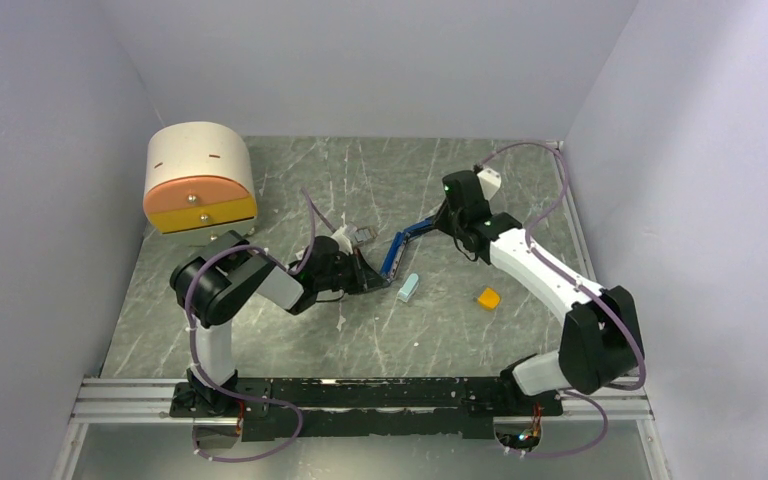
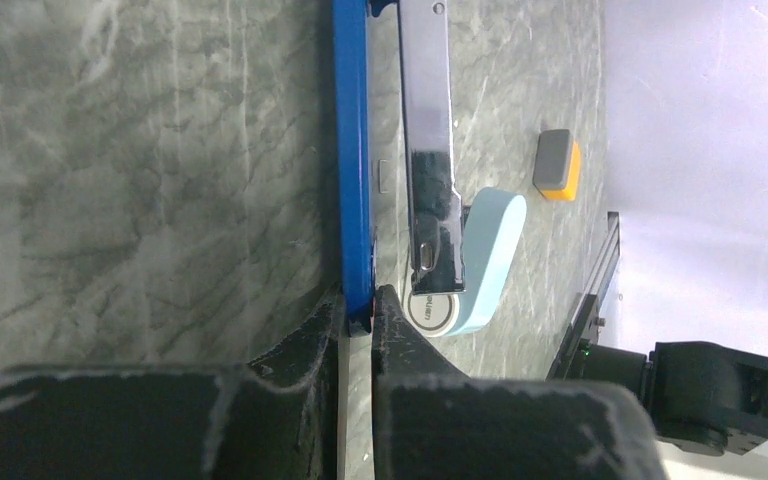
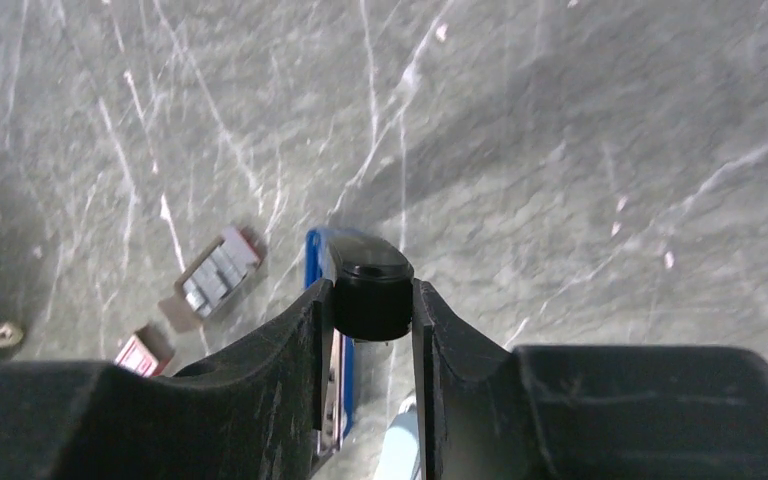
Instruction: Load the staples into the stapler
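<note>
Left gripper (image 2: 360, 305) pinches stapler (image 2: 353, 150) base, right gripper (image 3: 372, 300) its black top; label (image 2: 430, 312) illegible.

Grey, white-veined marble-look tabletop (image 1: 420, 340), boxed in left, back and right by pale lilac walls (image 1: 360, 60) (even, soft light). At its back-left corner, rounded cream-and-orange drawer cabinet (image 1: 200, 170); along its near edge, aluminium rail (image 1: 120, 398).

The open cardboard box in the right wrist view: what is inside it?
Inside the box, grey staples lie flat. Whether anything lies beneath them cannot be seen, because the top ones cover it.
</note>
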Controlling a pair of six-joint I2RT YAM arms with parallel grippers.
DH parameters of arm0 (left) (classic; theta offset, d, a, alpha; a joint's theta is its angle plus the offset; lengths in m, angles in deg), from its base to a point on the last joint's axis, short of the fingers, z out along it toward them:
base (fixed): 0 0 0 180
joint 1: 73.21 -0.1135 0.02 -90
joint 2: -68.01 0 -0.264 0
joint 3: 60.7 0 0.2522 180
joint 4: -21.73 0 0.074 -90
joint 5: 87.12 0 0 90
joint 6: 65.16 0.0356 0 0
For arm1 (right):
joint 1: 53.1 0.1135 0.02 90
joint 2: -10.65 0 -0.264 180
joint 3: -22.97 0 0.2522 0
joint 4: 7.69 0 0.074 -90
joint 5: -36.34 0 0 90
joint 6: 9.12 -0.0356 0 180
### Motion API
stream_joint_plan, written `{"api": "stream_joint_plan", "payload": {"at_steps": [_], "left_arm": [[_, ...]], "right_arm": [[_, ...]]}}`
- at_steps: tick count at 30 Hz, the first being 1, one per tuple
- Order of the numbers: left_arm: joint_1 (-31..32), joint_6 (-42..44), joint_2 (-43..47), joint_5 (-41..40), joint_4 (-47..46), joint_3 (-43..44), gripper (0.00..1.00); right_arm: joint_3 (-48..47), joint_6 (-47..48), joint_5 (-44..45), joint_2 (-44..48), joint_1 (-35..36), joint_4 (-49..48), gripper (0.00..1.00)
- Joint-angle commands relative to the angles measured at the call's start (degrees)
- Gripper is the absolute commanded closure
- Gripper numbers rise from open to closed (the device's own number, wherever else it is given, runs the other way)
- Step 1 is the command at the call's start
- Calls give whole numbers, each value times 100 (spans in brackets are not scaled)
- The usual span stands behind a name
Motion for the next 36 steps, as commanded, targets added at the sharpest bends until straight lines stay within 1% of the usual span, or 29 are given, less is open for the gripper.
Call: {"api": "stream_joint_plan", "payload": {"at_steps": [1, 6, 9, 15, 18, 21, 26, 31, 36], "left_arm": [[71, 269, -183, 434, 44, -137, 94], [77, 272, -172, 450, 118, -136, 94], [72, 281, -162, 444, 199, -107, 95], [79, 330, -177, 386, 458, -36, 95], [72, 297, -205, 442, 403, -43, 95], [73, 237, -230, 528, 370, -32, 95], [72, 80, -241, 640, 400, 25, 95], [48, 26, -167, 447, 1052, 168, 95], [-66, -556, -241, 864, 820, 188, 95]], "right_arm": [[-348, 464, 541, -291, -274, -638, 82], [-489, 634, 387, -661, -448, -893, 81], [-619, 700, 344, -863, -517, -881, 80], [-621, 833, 47, -984, -645, -963, 76], [-610, 1031, -234, -1037, -775, -1074, 75], [-660, 1272, -718, -1124, -977, -1247, 73], [-1070, 1437, -1134, -1637, -1161, -935, 73], [-1148, 1450, -1262, -1759, -1176, -930, 70], [-1206, 1382, -1205, -1695, -1171, -672, 66]]}}
